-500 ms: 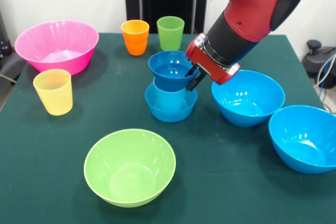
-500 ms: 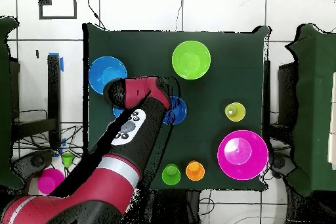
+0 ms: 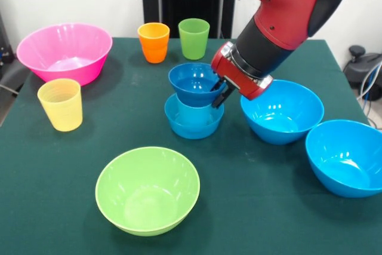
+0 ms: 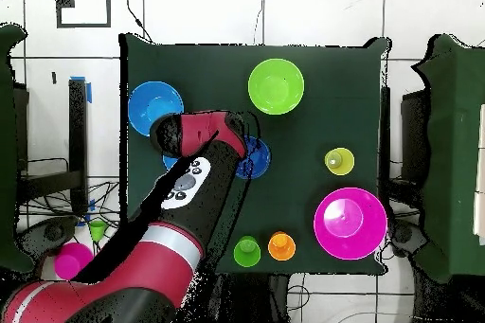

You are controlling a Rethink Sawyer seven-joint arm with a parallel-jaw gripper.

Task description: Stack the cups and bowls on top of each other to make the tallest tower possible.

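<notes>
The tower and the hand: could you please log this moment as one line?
tower: small blue bowl on light blue cup in blue bowl | hand: at top bowl's rim, grip unclear | lime green bowl, pink bowl: unstacked

Lab, robot arm (image 3: 280, 10), cables (image 4: 95, 210), tiled floor (image 4: 313, 16)

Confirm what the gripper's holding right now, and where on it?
The gripper pinches the small dark blue bowl by its rim on the arm's side. That bowl sits atop the light blue cup.
</notes>
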